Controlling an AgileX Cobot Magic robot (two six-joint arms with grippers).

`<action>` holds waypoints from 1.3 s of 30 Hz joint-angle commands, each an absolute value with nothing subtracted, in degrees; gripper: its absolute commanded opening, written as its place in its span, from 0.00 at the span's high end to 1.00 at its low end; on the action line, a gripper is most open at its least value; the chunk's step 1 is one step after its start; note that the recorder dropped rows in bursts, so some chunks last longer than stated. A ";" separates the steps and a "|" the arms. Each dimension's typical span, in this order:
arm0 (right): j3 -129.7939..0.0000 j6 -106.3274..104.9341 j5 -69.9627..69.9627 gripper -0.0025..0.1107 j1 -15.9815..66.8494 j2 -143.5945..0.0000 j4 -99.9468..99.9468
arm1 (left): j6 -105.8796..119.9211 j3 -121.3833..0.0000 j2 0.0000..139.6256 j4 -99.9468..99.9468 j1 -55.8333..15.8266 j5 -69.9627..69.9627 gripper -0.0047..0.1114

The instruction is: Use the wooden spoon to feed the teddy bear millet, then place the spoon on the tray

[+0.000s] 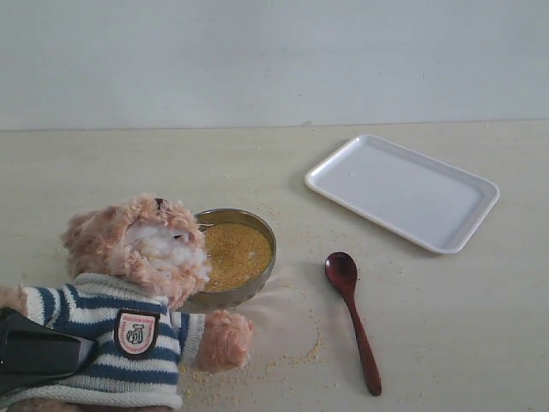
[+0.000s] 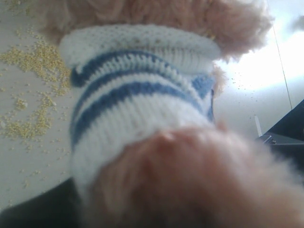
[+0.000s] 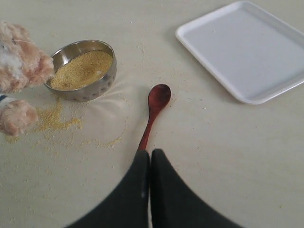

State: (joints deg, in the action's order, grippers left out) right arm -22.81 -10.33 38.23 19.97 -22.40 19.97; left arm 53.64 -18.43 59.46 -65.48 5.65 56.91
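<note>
Fingers [image 3: 137, 190] of the right gripper [image 3: 150, 154] are pressed flat together with nothing between them. Its wrist view has them over the table [image 3: 228, 156], the tips just covering the handle end of the spoon [image 3: 154, 107]; they do not touch it. The exterior view leaves this gripper out altogether, yet shows the spoon whole, lying flat on the table right of the bowl [image 1: 262, 227], its oval end far and its handle pointing near. Past the spoon, at the far right, lies the tray [image 1: 403, 190], well apart from it. The left gripper [image 1: 77, 350] shows in the exterior view only as a black block at the near left, pressed against the bear [image 1: 137, 257]. Its wrist view is filled by a blurred paw [image 2: 190, 180] and a striped sleeve [image 2: 137, 95], with dark finger parts at either side, so the jaws stand part-way apart, clamped on the bear. The bear leans with its face over the bowl's left rim, and millet [image 1: 236, 253] fills the bowl. More millet lies loose on the table on the near side of the bowl. The exterior view shows it as a pale smear, while the left wrist view shows single grains, beside the sleeve.
</note>
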 commanded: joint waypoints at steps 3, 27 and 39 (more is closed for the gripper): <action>-23.31 -10.16 38.79 0.78 19.96 -22.85 19.34 | 54.10 -18.33 59.41 -67.01 5.72 58.05 0.92; -33.17 -23.50 36.36 0.51 20.72 -64.83 31.46 | 54.10 -18.33 59.41 -67.01 5.72 58.05 0.92; -33.42 -11.50 21.01 0.51 35.12 -74.50 24.76 | 54.10 -18.33 59.41 -67.01 5.72 57.95 0.92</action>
